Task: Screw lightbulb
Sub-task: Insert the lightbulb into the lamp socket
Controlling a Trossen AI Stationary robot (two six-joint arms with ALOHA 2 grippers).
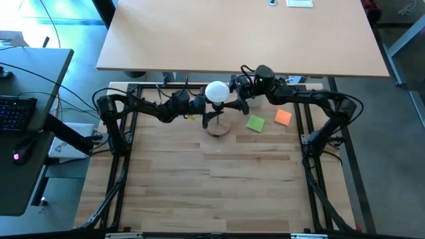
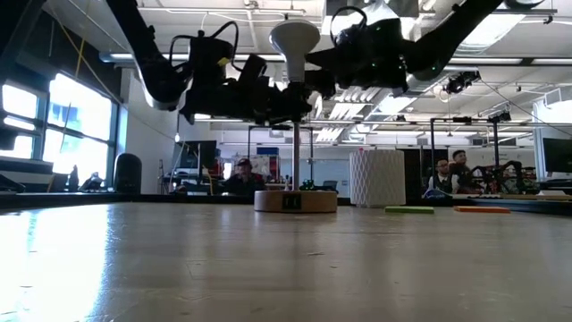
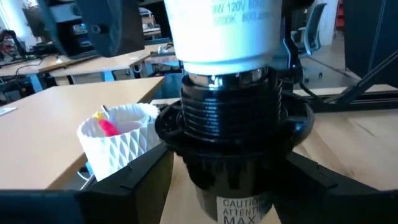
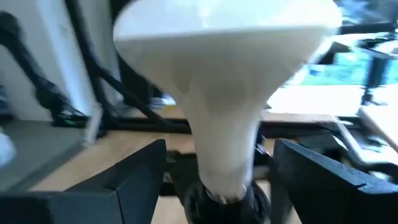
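The left gripper [image 1: 199, 105] reached in from nine o'clock, its fingers [image 3: 134, 180] clamped on either side of the black socket [image 3: 233, 155] just under the bulb. The lightbulb [image 1: 216, 91] stood upright in that socket, its metal screw base still partly showing above the rim, atop the thin post on the round wooden base [image 2: 296, 200]. The right gripper [image 1: 238, 101] came in from three o'clock with its fingers [image 4: 134, 174] spread apart, flanking the bulb's neck without touching it. A white ribbed cup [image 2: 377, 178], a green note [image 1: 255, 123] and an orange note [image 1: 283, 117] lay farther right.
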